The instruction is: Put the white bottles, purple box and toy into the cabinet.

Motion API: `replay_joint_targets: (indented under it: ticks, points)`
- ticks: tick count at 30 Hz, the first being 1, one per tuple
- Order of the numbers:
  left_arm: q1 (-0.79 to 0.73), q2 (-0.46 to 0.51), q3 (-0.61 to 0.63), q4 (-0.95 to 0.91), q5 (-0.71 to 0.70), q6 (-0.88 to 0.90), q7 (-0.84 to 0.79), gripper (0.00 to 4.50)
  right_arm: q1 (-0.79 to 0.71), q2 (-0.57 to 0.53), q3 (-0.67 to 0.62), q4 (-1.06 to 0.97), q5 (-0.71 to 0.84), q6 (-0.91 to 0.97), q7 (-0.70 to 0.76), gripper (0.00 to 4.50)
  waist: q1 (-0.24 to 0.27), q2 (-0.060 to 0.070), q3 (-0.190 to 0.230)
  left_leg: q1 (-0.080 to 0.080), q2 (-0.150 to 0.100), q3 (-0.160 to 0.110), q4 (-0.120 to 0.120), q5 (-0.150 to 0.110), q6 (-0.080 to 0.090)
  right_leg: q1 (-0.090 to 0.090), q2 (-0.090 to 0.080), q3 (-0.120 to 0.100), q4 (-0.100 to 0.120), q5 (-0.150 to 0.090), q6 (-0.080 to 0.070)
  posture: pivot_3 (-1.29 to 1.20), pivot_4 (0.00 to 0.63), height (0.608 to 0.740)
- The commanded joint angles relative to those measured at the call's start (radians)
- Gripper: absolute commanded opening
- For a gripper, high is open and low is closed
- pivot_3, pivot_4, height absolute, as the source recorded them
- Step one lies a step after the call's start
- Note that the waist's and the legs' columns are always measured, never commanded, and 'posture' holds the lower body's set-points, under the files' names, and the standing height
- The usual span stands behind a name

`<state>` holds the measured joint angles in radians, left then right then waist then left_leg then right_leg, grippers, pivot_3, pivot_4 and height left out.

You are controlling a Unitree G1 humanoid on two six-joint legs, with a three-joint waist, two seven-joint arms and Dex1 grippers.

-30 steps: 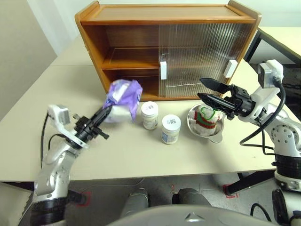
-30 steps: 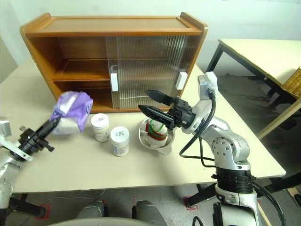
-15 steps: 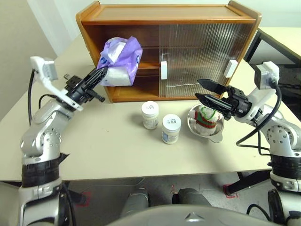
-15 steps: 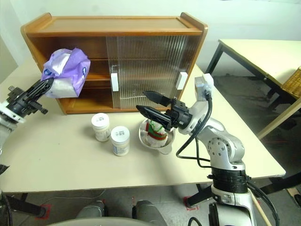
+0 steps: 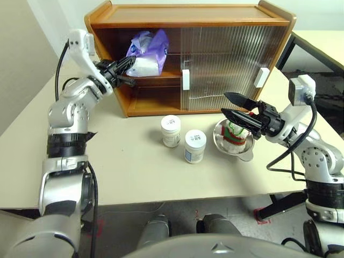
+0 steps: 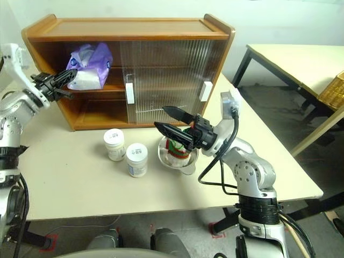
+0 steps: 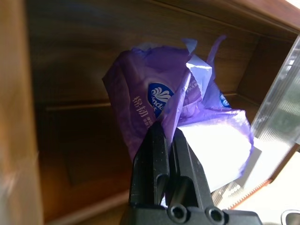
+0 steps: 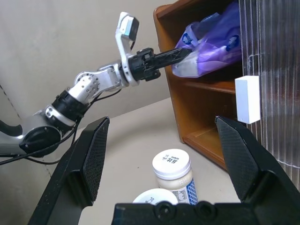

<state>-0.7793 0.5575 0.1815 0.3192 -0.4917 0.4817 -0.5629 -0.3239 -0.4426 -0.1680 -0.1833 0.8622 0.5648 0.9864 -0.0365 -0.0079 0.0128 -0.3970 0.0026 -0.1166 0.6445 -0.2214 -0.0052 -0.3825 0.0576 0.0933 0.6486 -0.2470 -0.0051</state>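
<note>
Purple box [image 5: 146,52] clenched in left gripper [image 5: 128,63] jaws at cabinet [image 5: 215,21] upper shelf.
Right gripper [image 5: 232,106] jaws spread above toy [image 5: 235,136]; white bottles [image 5: 183,138] on table [image 5: 134,166] near shelf edge.

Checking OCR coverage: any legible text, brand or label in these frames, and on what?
Soft lavender tissue pack: white Chinese characters, roughly "棉韧", beside a round blue logo; uncertain.
Two squat white plastic jars: blue label print, too small to read.
Wooden cabinet, steel bowl, plush toy: no text.
</note>
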Motion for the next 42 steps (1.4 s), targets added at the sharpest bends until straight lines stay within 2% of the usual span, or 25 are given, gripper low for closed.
replay_joint_targets:
  ticks: [1,11,17,22,25,28,32,42]
  points:
    - [-0.035,-0.013,-0.019,0.065,0.044,-0.007,-0.01,0.02,0.011,0.005,0.006,-0.013,-0.008,-0.013,-0.01,4.5,-0.004,0.0,0.0,0.0,0.0,0.001,0.0,0.0,0.001,0.0,0.0,0.001,0.0,0.0,0.001,-0.13,0.026,0.74]
    - [-0.101,-0.047,-0.025,0.18,0.13,-0.042,0.003,0.02,0.017,0.002,-0.001,-0.013,-0.009,-0.022,-0.014,4.5,-0.006,-0.003,0.002,0.0,0.0,0.006,0.001,0.004,0.006,0.0,-0.002,0.004,0.0,0.003,0.004,-0.15,0.022,0.74]
    - [-0.07,-0.072,-0.012,0.117,0.113,-0.024,-0.006,1.72,0.016,-0.002,0.001,-0.015,-0.006,-0.019,-0.013,4.5,-0.004,-0.004,0.003,-0.001,-0.001,0.007,0.001,0.004,0.006,0.0,-0.003,0.004,-0.001,0.003,0.003,-0.14,0.02,0.74]
    - [0.005,-0.087,0.048,-0.026,0.042,0.007,-0.014,3.33,0.013,-0.012,0.005,-0.017,0.0,-0.006,-0.008,4.5,-0.003,-0.005,0.003,-0.004,-0.001,0.01,0.001,0.003,0.008,-0.001,-0.003,0.005,-0.005,0.004,0.005,-0.14,0.016,0.74]
    - [0.062,-0.089,0.082,-0.111,0.009,0.022,0.002,4.42,0.006,-0.018,0.005,-0.012,0.003,-0.001,-0.002,4.5,-0.014,-0.004,0.003,-0.004,-0.001,0.014,0.001,0.001,0.01,-0.001,-0.002,0.007,-0.008,0.008,0.012,-0.13,0.013,0.74]
    - [0.104,-0.083,0.102,-0.171,-0.018,0.033,0.0,4.46,-0.001,-0.022,0.007,-0.006,0.004,0.0,0.002,4.5,-0.02,-0.004,0.003,-0.003,0.0,0.015,0.002,0.001,0.01,-0.001,-0.001,0.007,-0.008,0.009,0.014,-0.12,0.01,0.74]
    - [0.16,-0.077,0.127,-0.263,-0.058,0.06,0.008,4.46,-0.011,-0.021,0.014,0.003,0.001,0.002,0.007,4.5,-0.02,-0.004,0.003,-0.001,-0.001,0.016,0.002,0.002,0.009,0.0,0.001,0.007,-0.008,0.008,0.007,-0.11,0.01,0.74]
    - [0.25,-0.074,0.124,-0.44,-0.142,0.14,0.023,4.46,-0.016,-0.027,0.008,0.006,0.001,0.015,0.018,4.5,-0.016,-0.004,0.003,-0.001,0.001,0.014,0.006,0.005,0.009,0.002,-0.001,0.007,-0.008,0.013,0.003,-0.1,0.014,0.74]
